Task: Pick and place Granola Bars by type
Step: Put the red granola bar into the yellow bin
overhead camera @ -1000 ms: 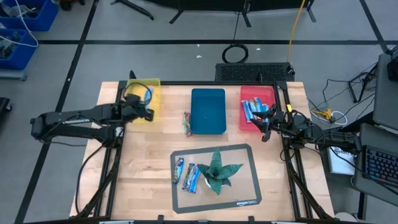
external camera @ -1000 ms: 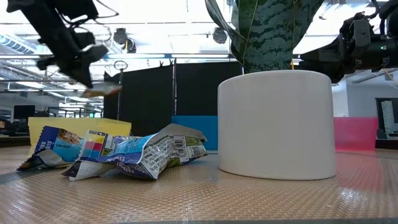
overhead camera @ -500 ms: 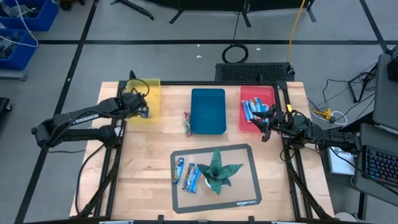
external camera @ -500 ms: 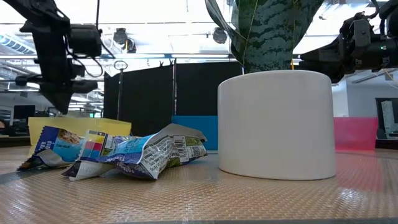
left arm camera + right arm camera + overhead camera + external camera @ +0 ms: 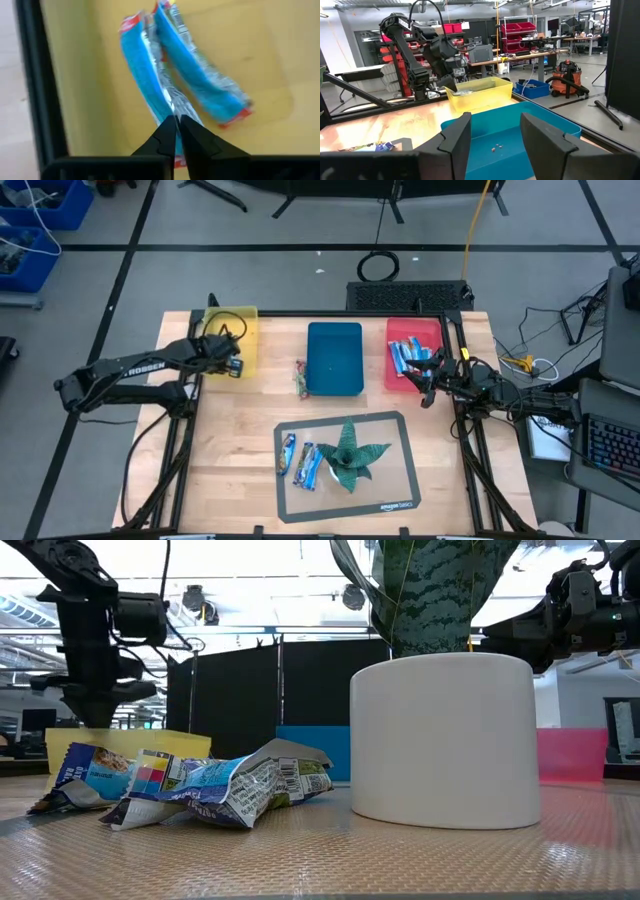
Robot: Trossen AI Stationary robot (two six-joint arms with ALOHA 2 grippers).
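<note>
High view: the surface point(image 5: 230, 440) carries three trays. The left end effector point(image 5: 232, 365) hangs over the yellow tray point(image 5: 245, 320), fingers nearly together; whether they pinch the blue bar point(image 5: 145, 75) just beyond their tips I cannot tell. This looks like the release step; next, open and retreat toward the bars point(image 5: 300, 460) on the mat point(image 5: 400, 500). Since a second ago it has dropped deeper into the tray. The right end effector point(image 5: 425, 385) waits, partly open, beside the red tray point(image 5: 392, 330).
</note>
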